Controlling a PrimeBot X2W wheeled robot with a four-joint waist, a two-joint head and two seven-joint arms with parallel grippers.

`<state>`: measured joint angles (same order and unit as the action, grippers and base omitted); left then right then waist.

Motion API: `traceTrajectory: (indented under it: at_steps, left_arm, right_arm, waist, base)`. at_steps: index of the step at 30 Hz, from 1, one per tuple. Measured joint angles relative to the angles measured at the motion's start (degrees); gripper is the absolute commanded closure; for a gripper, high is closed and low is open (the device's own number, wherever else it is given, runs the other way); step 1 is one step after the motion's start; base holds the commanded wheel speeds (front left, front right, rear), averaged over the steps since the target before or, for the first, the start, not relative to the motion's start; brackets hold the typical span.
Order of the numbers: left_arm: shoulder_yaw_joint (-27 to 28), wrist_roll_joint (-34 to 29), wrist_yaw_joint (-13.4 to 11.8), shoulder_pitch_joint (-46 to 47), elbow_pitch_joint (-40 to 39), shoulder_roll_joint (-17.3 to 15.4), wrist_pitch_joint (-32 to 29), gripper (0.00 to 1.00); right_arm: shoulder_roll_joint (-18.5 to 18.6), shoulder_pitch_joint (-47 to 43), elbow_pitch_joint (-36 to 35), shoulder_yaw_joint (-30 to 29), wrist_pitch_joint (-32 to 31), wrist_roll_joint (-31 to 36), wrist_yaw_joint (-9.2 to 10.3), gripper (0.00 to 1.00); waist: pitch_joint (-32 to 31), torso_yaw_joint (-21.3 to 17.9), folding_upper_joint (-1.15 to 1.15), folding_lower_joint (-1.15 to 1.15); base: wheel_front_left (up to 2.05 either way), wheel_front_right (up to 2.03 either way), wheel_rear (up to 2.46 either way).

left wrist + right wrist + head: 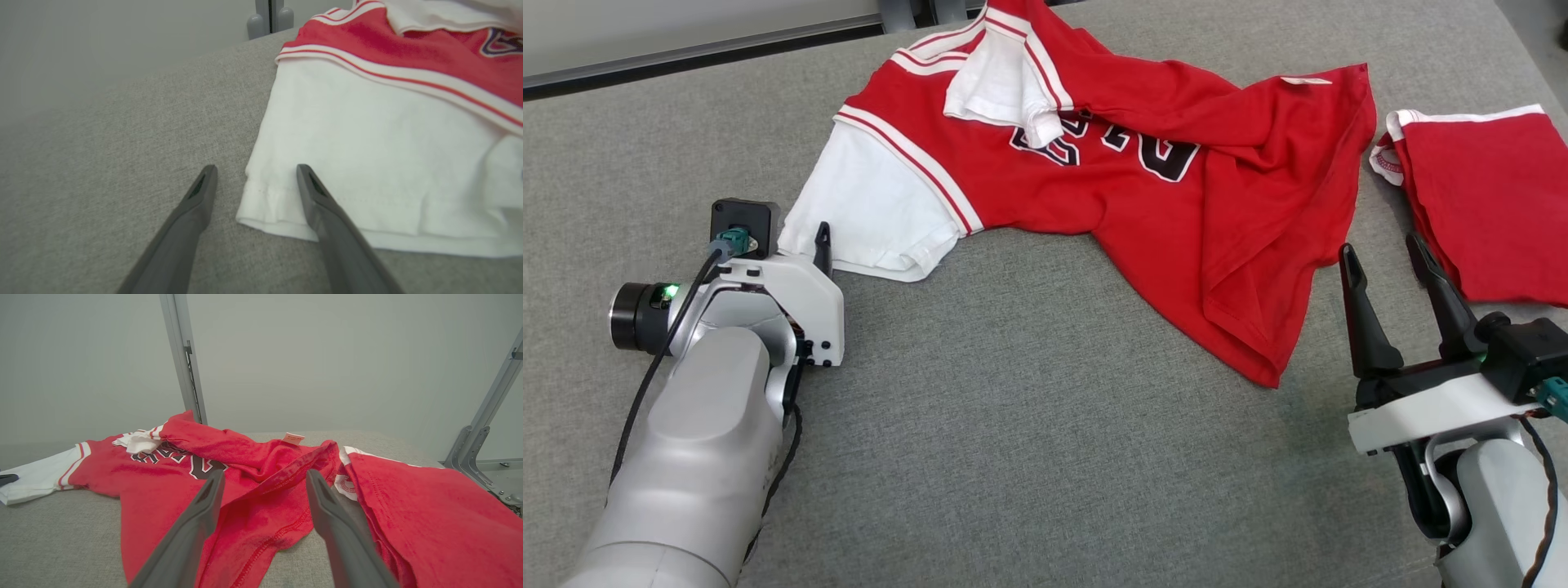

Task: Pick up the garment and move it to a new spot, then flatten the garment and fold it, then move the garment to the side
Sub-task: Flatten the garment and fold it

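Your left gripper (256,170), fingers apart and empty, straddles the corner of the white sleeve (870,204): its left finger is over bare table (1029,408) and its right finger over the cuff, though whether it touches the cloth cannot be told. Ahead of it and to its right the red jersey (1111,192) lies rumpled across the table, the other sleeve (1001,82) flopped over the chest lettering, so the job in hand looks to be the flattening. Lower that gripper until one finger slides under the cuff edge, close on the sleeve near its corner, and draw away from the body of the jersey. Your right gripper (1381,247), likewise wide and holding nothing, hovers with the jersey's hem (1258,359) just ahead and to its left, and a folded red cloth (1494,196) close on its right. Steer it left onto the hem corner, keeping clear of the folded piece, or you risk dragging both. Pull the two holds apart evenly and low to the table, then tend to the flopped sleeve.
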<state>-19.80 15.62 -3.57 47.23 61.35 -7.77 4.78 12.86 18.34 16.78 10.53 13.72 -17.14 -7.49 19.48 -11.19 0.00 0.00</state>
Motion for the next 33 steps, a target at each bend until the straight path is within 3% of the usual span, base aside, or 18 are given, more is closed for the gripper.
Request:
traceTrajectory:
  at_steps: [4,6,12,20,33]
  left_arm:
    - [-0.8,0.0,1.5,2.1,3.5,0.1,-1.0,0.00]
    - [-1.0,0.0,2.4,2.7,4.8,0.2,-1.3,1.00]
    - [0.5,2.9,5.0,3.1,6.8,1.6,1.4,1.00]
    - [4.2,6.6,5.1,2.5,6.3,0.8,9.0,1.00]
    - [9.4,8.7,4.4,-6.9,-3.3,-1.8,10.2,1.00]
  right_arm:
    - [0.0,0.4,0.5,-0.1,0.4,1.1,-0.01,0.00]
    - [-0.1,0.5,0.8,-0.1,0.4,1.4,-0.01,0.00]
    - [-0.3,0.7,1.8,-0.9,0.6,2.5,-0.01,0.00]
    - [-0.2,0.3,3.3,-1.5,0.4,3.2,-0.01,0.00]
    - [0.8,-0.8,3.6,0.0,-2.2,3.1,-0.01,0.00]
  waist:
    - [0.0,-0.2,0.00,0.00]
    - [-0.1,-0.1,0.00,0.00]
    - [-0.6,0.7,0.00,0.00]
    - [-2.6,3.6,0.00,0.00]
    - [-6.2,11.3,0.00,0.00]
  base:
    - [0.00,0.00,0.00]
    - [0.00,0.00,0.00]
    - [0.00,0.00,0.00]
    - [0.00,0.00,0.00]
    - [0.00,0.00,0.00]
